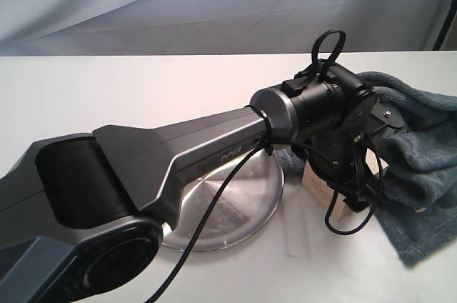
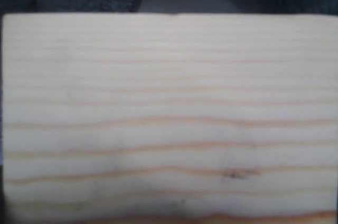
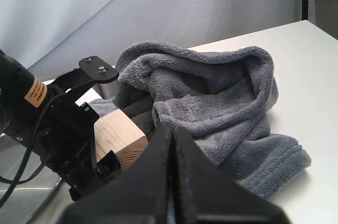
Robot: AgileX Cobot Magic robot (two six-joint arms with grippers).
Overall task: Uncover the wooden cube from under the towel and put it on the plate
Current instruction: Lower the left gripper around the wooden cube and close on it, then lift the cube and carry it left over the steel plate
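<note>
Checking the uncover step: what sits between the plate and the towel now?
The wooden cube, with the left gripper down over it. The exterior view shows it beside the plate, with the towel heaped on its other side.

The outside camera is sitting high, close by the left arm (image 1: 178,153), looking down over the table. The left wrist camera is looking at the wooden cube (image 2: 169,113), very near, just ahead of its jaws. The right wrist camera is looking past its own jaws at that same cube and towel.
</note>
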